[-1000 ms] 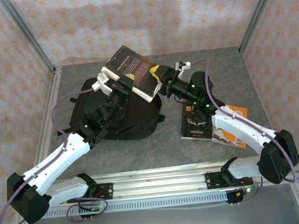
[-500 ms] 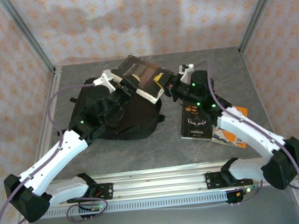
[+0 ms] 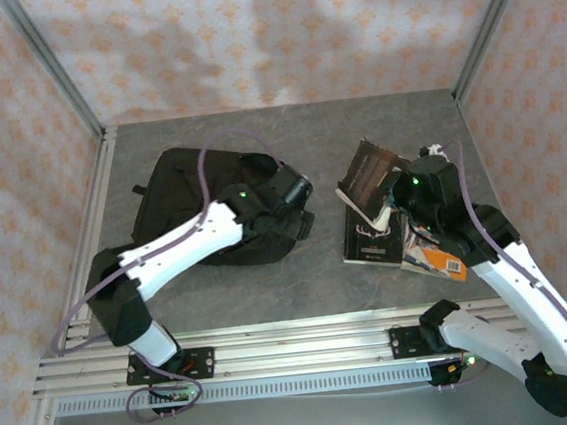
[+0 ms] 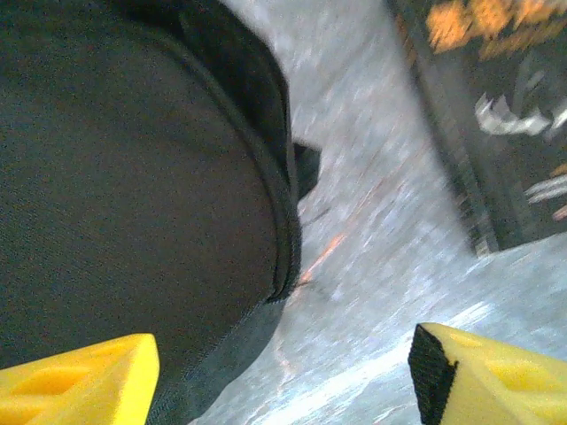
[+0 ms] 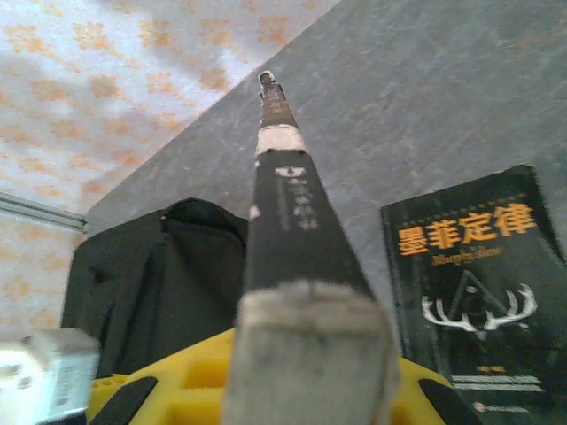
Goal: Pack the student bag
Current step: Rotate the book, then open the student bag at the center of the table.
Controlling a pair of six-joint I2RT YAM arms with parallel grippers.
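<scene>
The student bag (image 3: 177, 198) lies flat on the left of the table, black and soft. My left gripper (image 3: 299, 187) hovers over the bag's right edge; in the left wrist view its yellow fingers (image 4: 84, 385) stand wide apart, open and holding nothing, above the bag (image 4: 133, 177) and bare table. My right gripper (image 3: 397, 198) is shut on a dark-covered book (image 3: 368, 176), which it holds tilted above the table's right side. From the right wrist the book (image 5: 292, 221) rises edge-on out of the right gripper (image 5: 310, 390), with the bag (image 5: 151, 283) behind on the left.
A black book with an antler design (image 3: 371, 240) lies flat on the table under the held book, also in the right wrist view (image 5: 478, 283). An orange book (image 3: 439, 261) sits partly beneath it. Patterned walls and metal rails enclose the grey table (image 3: 271, 294).
The left gripper has opened, released the book and swung down to the bag's right edge. The right gripper has shut on the book and carried it to the right and nearer.
</scene>
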